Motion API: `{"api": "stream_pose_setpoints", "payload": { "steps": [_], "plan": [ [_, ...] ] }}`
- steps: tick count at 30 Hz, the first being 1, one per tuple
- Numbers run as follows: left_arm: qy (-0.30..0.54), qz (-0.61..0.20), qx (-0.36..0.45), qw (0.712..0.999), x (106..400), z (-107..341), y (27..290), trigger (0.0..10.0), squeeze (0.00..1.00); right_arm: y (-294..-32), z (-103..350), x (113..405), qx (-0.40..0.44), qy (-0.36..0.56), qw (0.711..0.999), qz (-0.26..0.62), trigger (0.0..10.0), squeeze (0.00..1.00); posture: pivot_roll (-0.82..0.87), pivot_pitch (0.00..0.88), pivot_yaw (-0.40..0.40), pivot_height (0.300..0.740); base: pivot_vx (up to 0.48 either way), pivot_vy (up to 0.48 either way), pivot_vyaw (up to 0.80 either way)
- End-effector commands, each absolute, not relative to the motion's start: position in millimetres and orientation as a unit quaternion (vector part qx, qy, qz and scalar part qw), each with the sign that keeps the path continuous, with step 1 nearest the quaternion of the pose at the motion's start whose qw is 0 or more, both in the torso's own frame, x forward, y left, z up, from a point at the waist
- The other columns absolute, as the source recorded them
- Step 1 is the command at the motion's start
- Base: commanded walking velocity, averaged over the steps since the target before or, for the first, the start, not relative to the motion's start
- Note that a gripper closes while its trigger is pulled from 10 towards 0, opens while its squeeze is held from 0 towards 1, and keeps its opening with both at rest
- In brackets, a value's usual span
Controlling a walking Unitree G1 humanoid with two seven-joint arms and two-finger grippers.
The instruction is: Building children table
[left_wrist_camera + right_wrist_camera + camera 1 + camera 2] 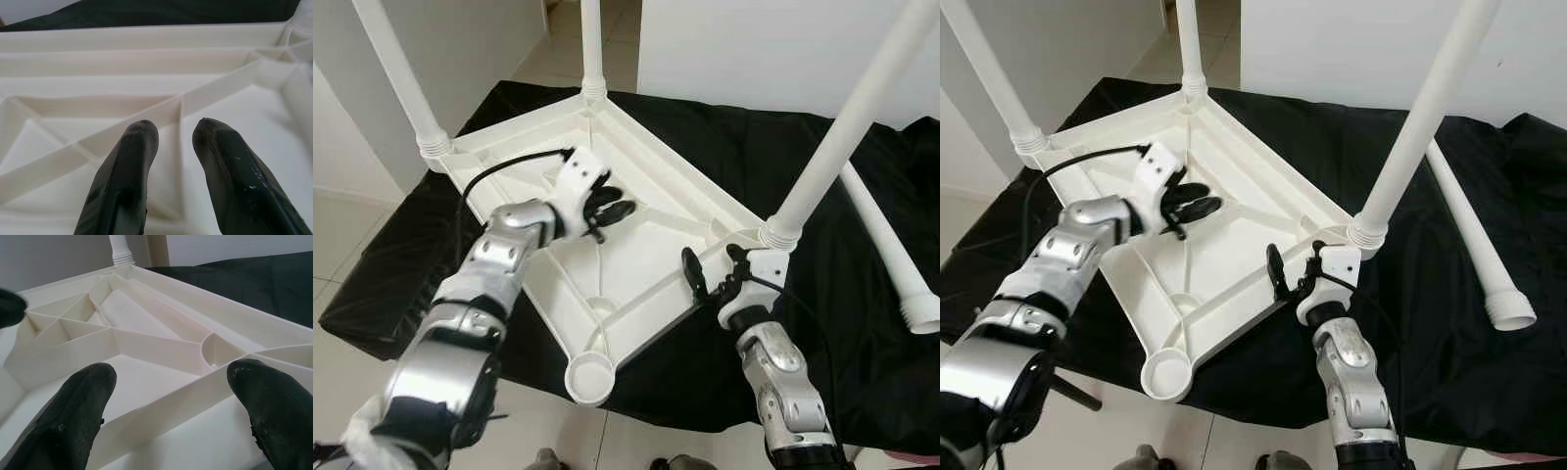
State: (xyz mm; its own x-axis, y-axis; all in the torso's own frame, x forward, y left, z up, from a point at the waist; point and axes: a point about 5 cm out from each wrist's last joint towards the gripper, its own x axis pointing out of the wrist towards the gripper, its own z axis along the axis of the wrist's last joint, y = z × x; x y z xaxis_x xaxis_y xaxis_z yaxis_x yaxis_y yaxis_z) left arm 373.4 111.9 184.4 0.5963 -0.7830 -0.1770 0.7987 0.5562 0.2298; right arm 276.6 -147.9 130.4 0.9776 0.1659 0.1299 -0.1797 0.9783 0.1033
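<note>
A white plastic table top (651, 250) lies upside down on a black cloth (803, 157). Three white legs stand up from its corners: far left (406, 83), far middle (592, 44), right (847, 127). The near corner socket (590, 377) is empty. A fourth leg (886, 245) lies loose on the cloth at the right. My left gripper (617, 208) hovers over the ribbed underside, fingers a little apart, holding nothing. My right gripper (715, 269) is open, and its fingers (83, 396) straddle a rib of the table near the right leg's corner.
The black cloth covers a low platform with pale tiled floor (342, 215) around it. A white wall (754, 39) rises behind. The raised legs stand close to both arms. Cables run along both forearms.
</note>
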Motion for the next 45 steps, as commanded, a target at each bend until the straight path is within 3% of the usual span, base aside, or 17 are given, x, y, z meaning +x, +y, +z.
{"api": "stream_pose_setpoints", "payload": {
  "steps": [1, 10, 16, 23, 34, 37, 45],
  "plan": [
    [0.026, -0.404, 0.172, 0.898, 375.0, 180.7, 123.0, 10.0, 0.0, -148.9, 130.0, 279.1, 0.054, -0.062, 0.993, 0.08, 10.0, 0.0, -0.08, 0.004, 0.008, 0.74, 0.0, 0.0, 0.0],
    [0.053, -0.356, 0.202, 0.911, 371.5, 167.7, 160.9, 10.0, 0.0, -156.7, 133.0, 282.3, 0.037, -0.089, 0.995, -0.016, 10.0, 0.0, -0.06, 0.0, -0.013, 0.74, 0.0, 0.0, 0.0],
    [0.078, -0.36, 0.241, 0.898, 358.5, 158.4, 192.1, 10.0, 0.0, -161.0, 119.0, 266.4, 0.023, -0.071, 0.993, -0.094, 10.0, 0.0, -0.05, 0.0, -0.015, 0.74, 0.0, 0.0, 0.0],
    [0.085, -0.367, 0.237, 0.895, 348.2, 155.3, 205.9, 10.0, 0.0, -166.2, 106.2, 248.8, 0.026, -0.051, 0.99, -0.125, 10.0, 0.0, -0.05, 0.0, -0.007, 0.74, 0.0, 0.0, 0.0],
    [0.099, -0.416, 0.245, 0.87, 334.7, 146.4, 201.6, 10.0, 0.0, -175.7, 98.5, 244.7, 0.052, -0.035, 0.982, -0.178, 10.0, 0.0, -0.06, 0.0, 0.014, 0.74, 0.0, 0.0, 0.0],
    [0.126, -0.477, 0.253, 0.832, 317.3, 135.4, 192.4, 10.0, 0.0, -178.3, 97.8, 249.5, 0.061, -0.019, 0.98, -0.187, 10.0, 0.0, -0.08, 0.0, 0.028, 0.74, 0.0, 0.0, 0.0],
    [0.142, -0.55, 0.266, 0.779, 297.7, 124.1, 169.9, 10.0, 0.0, -184.0, 96.4, 263.4, 0.05, 0.006, 0.982, -0.183, 10.0, 0.0, -0.08, 0.0, 0.033, 0.74, 0.0, 0.0, 0.0]
  ]
}}
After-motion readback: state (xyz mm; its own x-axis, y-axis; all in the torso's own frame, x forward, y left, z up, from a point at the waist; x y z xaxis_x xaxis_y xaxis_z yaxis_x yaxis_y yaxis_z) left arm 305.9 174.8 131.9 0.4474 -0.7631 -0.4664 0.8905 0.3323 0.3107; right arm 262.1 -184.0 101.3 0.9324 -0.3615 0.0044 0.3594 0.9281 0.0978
